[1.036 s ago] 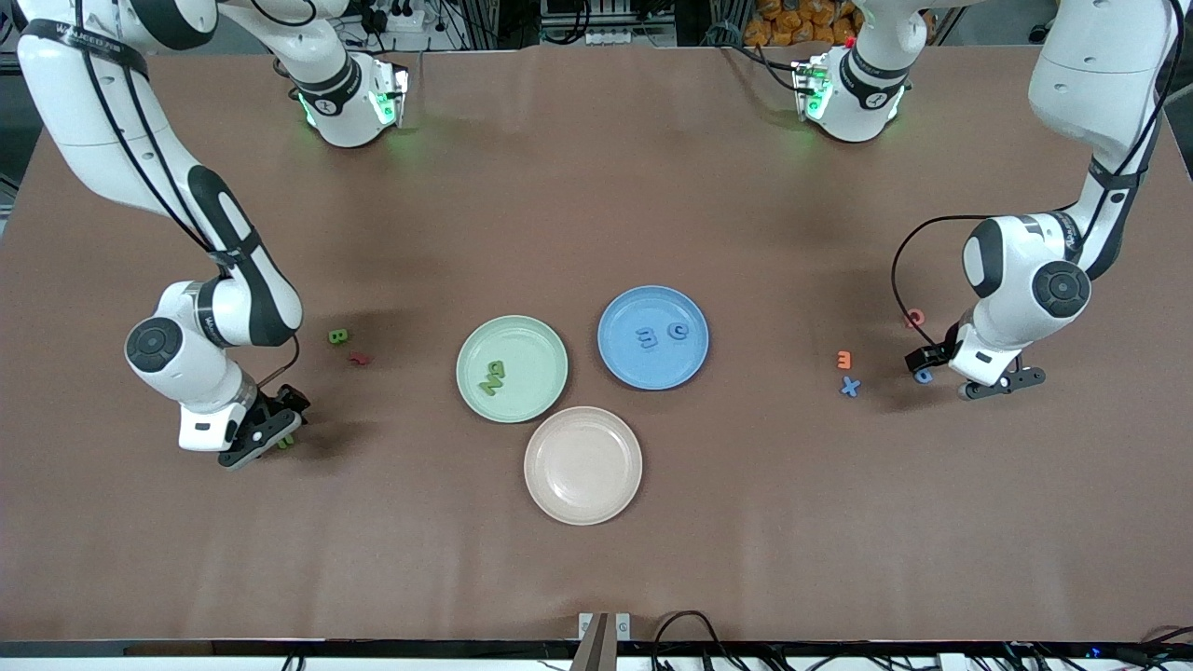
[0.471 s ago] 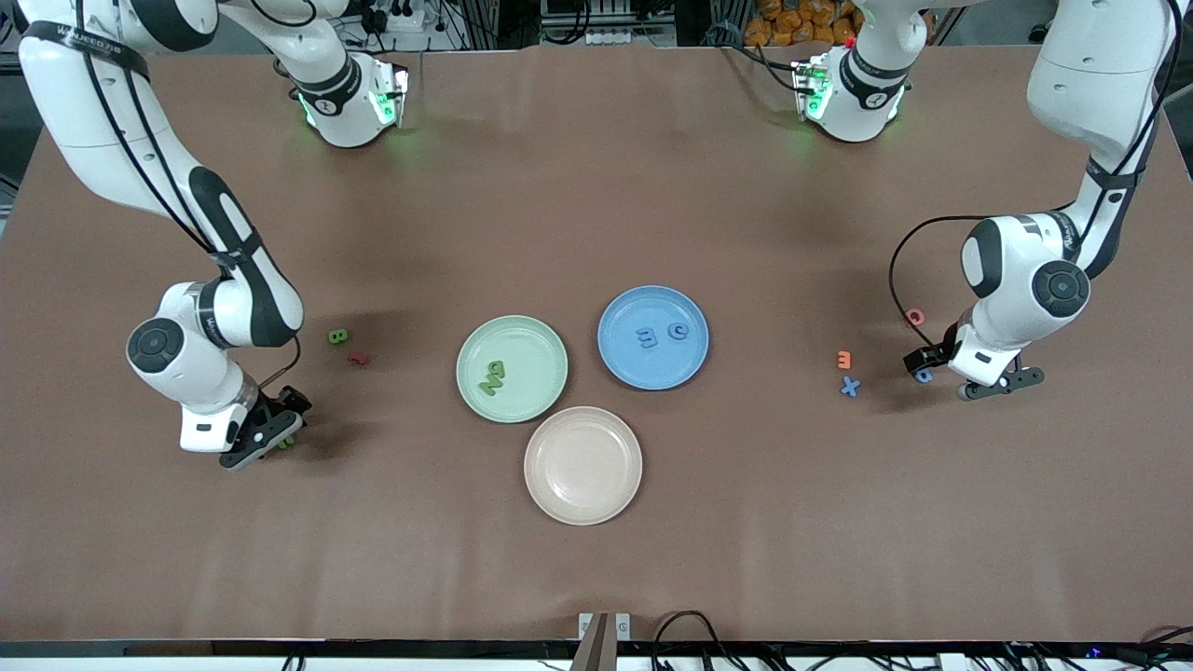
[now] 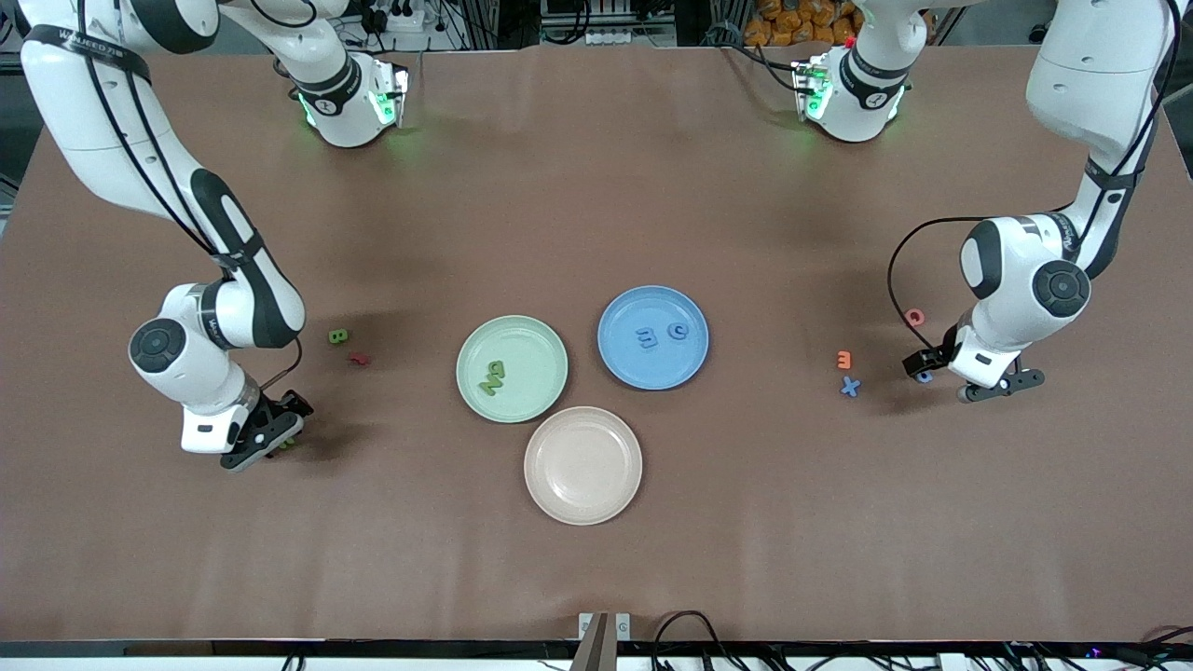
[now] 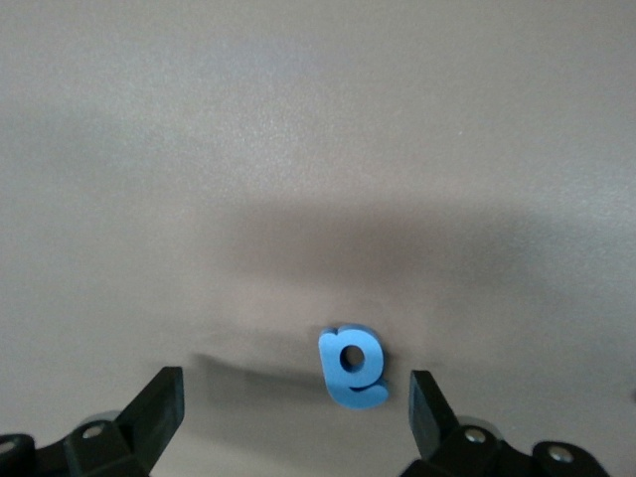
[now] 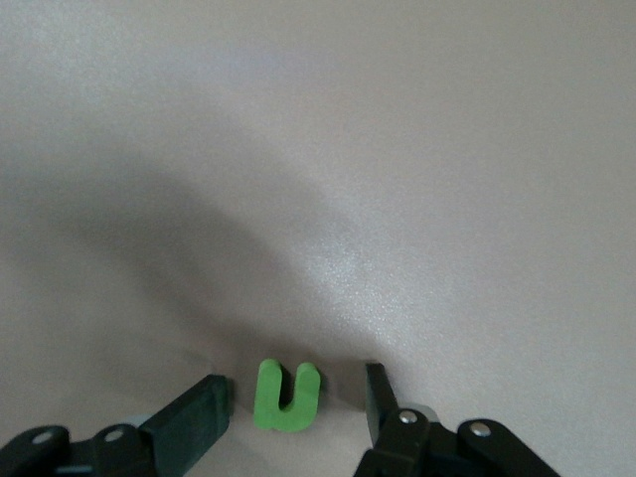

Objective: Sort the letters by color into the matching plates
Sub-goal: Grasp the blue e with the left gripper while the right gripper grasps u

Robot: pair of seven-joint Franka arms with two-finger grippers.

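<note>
**Two grippers low over letters, neither letter gripped yet**

Brown table (image 3: 596, 559) spanned the whole front view, arm bases along its upper edge. Three plates sat mid-table: green plate (image 3: 545, 340) with two green letters, blue plate (image 3: 615, 312) with two blue letters, beige-pink plate (image 3: 559, 485) bare and nearest the camera.

Right gripper (image 5: 296, 399) was down at the table toward the right arm's end, fingers partly apart and bracketing a green U (image 5: 287, 396), small gaps showing each side, so no clamp was visible. Left gripper (image 4: 298, 402) was low toward the left arm's end, fingers wide apart around a blue g (image 4: 352, 366), not touching it.

Loose letters: green B (image 3: 338, 335) and dark red piece (image 3: 359, 358) near the right arm; pink letter (image 3: 915, 317), orange letter (image 3: 844, 359) and blue X (image 3: 849, 386) near the left arm.

Handling, judged: letters looked light, chunky and stiff, probably easy to nudge or tip; pinch across the flat outer sides, centred.

Views: front view gave plates and layout, but the grippers mostly hid both target letters. Wrist views showed letter shapes and finger gaps, no plates.
</note>
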